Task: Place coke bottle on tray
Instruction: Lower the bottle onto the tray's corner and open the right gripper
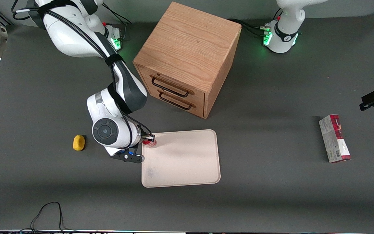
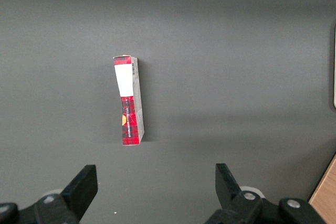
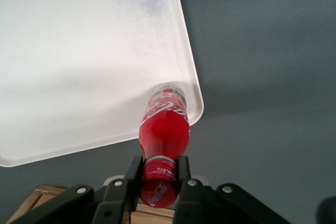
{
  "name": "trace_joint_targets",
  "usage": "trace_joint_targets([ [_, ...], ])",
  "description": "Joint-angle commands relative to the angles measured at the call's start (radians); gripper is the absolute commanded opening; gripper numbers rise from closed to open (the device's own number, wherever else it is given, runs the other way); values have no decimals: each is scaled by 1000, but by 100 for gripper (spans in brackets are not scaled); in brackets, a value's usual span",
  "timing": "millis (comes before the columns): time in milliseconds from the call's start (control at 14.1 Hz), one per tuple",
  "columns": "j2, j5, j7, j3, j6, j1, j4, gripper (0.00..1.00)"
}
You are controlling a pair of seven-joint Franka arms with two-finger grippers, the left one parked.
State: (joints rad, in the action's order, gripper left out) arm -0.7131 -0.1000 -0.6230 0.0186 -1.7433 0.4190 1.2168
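The coke bottle point(image 3: 164, 129), small and red with a red cap, white script and a clear base, stands upright with its base at a corner of the tray point(image 3: 79, 61). My right gripper point(image 3: 158, 167) is shut on its cap from above. In the front view the bottle point(image 1: 149, 142) shows just under the gripper point(image 1: 146, 140), at the corner of the cream-pink tray point(image 1: 187, 159) nearest the drawer cabinet and toward the working arm's end. A faint grey smudge marks the tray.
A wooden two-drawer cabinet point(image 1: 188, 58) stands farther from the front camera than the tray. A small yellow object point(image 1: 79, 142) lies beside the working arm. A red-and-grey carton point(image 1: 334, 138) lies toward the parked arm's end, also in the left wrist view point(image 2: 129, 100).
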Motion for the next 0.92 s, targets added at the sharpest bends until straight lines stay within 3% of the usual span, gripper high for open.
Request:
trace_joint_targets([
  [0,1,-4,-14,-6,-1,-2,-37,0],
  [566,-182,-3,-18,-11,-7,-46,-328,0],
  [848,-230,-3,-12,-9,-82,-60,-367,0],
])
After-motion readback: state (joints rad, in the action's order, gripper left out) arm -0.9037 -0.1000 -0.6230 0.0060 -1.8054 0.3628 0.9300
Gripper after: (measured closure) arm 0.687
